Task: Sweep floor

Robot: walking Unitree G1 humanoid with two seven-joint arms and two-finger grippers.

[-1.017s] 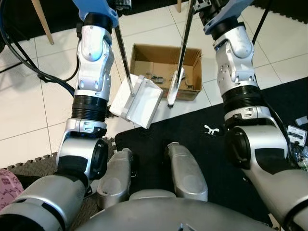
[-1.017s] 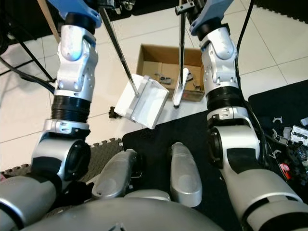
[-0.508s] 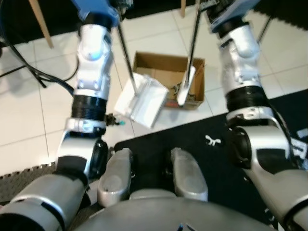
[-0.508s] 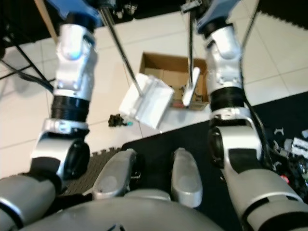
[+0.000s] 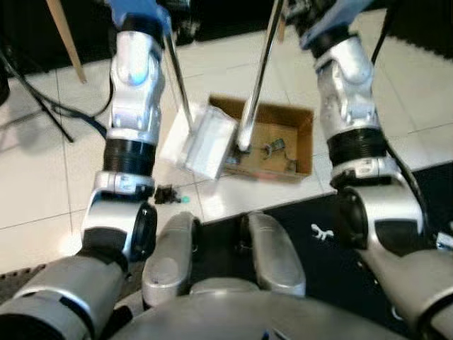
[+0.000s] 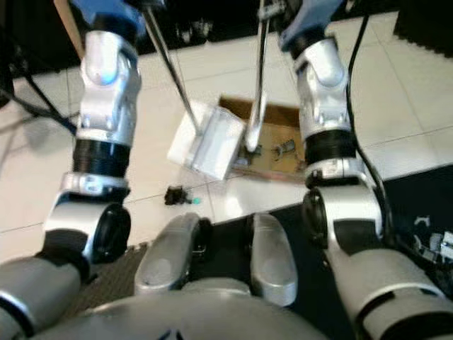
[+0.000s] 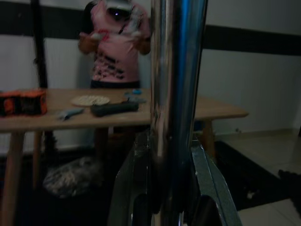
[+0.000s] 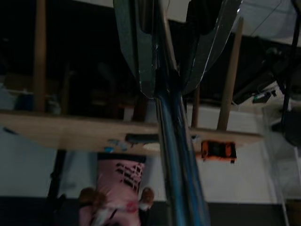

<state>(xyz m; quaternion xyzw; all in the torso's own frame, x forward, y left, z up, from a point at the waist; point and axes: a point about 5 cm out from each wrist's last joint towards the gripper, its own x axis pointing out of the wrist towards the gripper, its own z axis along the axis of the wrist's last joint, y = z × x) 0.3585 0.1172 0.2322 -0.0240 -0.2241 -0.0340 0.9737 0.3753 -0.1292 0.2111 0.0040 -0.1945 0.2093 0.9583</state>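
Left eye view: the left pincer grips the dustpan pole, tipping it by the cardboard box. The right pincer grips the brush pole, probably to push dirt in.

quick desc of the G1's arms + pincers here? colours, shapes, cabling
Both arms are glossy silver shells in rounded segments, with ribbed black collars at the joints and blue housings at the wrists. Left arm, right arm. Black cables run along the outside of each. The left pincer and right pincer each have two long, flat, tapering dark fingers.
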